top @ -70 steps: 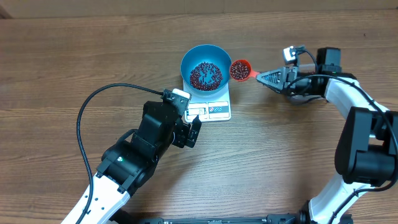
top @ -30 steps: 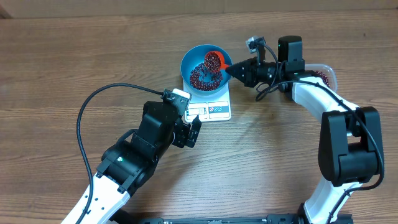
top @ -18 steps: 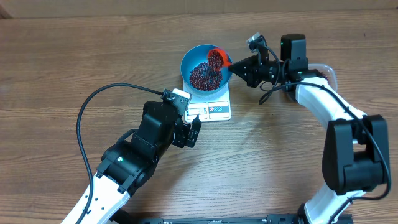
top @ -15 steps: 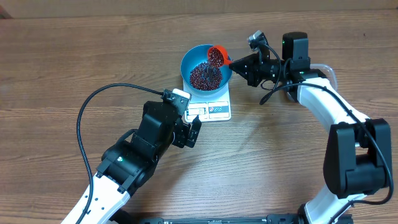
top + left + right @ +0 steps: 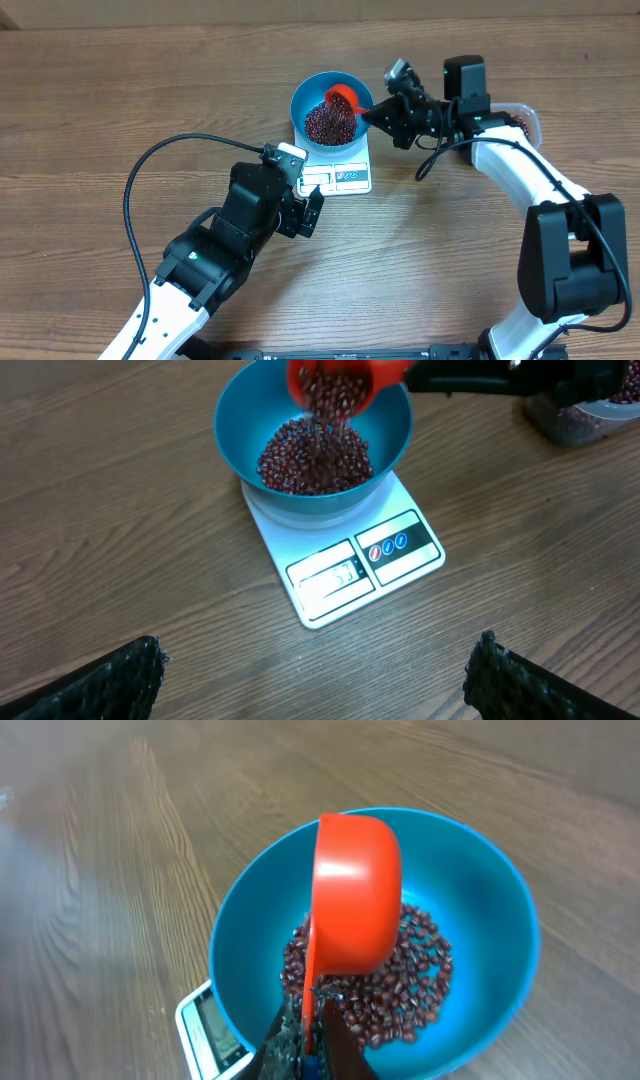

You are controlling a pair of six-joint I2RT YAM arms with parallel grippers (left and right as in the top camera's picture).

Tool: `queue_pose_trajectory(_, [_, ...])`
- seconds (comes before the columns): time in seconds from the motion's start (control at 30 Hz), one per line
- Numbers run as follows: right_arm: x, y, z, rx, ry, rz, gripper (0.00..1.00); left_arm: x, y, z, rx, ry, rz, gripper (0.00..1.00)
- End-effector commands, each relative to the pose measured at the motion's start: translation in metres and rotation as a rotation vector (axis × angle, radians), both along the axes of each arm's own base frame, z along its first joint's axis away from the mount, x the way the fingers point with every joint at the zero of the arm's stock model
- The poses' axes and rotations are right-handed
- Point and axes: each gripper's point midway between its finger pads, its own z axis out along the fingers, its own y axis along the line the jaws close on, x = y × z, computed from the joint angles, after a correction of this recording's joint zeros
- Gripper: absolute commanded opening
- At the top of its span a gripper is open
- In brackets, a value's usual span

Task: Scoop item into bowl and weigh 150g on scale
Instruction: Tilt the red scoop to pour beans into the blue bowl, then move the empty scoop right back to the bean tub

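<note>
Right gripper (image 5: 372, 112) is clamped tight on the handle of the orange scoop (image 5: 355, 890). The scoop is tipped over the blue bowl (image 5: 302, 95) just ahead of my fingertips, and beans (image 5: 312, 455) fall from its mouth onto the heap. The bowl sits on the white scale (image 5: 360, 575). Left gripper (image 5: 308, 203) gapes wide, holding nothing, near the scale's display edge. The digits are too faint to read, and my right arm cuts off the clear tub (image 5: 585, 415).

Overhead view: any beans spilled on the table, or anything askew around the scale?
Nothing stands out. The beans lie inside the blue bowl, which sits level on the scale. The red scoop, held by the right gripper, tips over the bowl, pouring. No stray beans show on the table.
</note>
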Motion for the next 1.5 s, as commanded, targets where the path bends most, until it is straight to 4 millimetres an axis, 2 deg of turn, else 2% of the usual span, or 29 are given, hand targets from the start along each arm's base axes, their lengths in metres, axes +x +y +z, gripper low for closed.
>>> queue_pose_trajectory(0.0, [-0.004, 0.008, 0.012, -0.066, -0.180, 0.088, 0.04, 0.001, 0.002, 0.007, 0.013, -0.032, -0.006, 1.00])
queue_pose_trajectory(0.4, [0.015, -0.001, 0.008, -0.230, -0.373, 0.088, 0.04, 0.001, 0.002, 0.008, 0.026, -0.039, -0.018, 1.00])
queue_pose_trajectory(0.97, [0.017, 0.003, 0.019, -0.202, -0.425, 0.104, 0.04, 0.001, 0.002, 0.008, 0.027, -0.040, -0.018, 1.00])
queue_pose_trajectory(1.3, [0.014, 0.003, 0.048, -0.178, -0.472, 0.086, 0.03, 0.002, 0.007, 0.009, 0.039, -0.050, 0.002, 0.99])
queue_pose_trajectory(1.47, [0.004, 0.003, 0.077, -0.117, -0.435, 0.046, 0.03, 0.001, 0.007, 0.013, 0.031, -0.061, 0.002, 1.00])
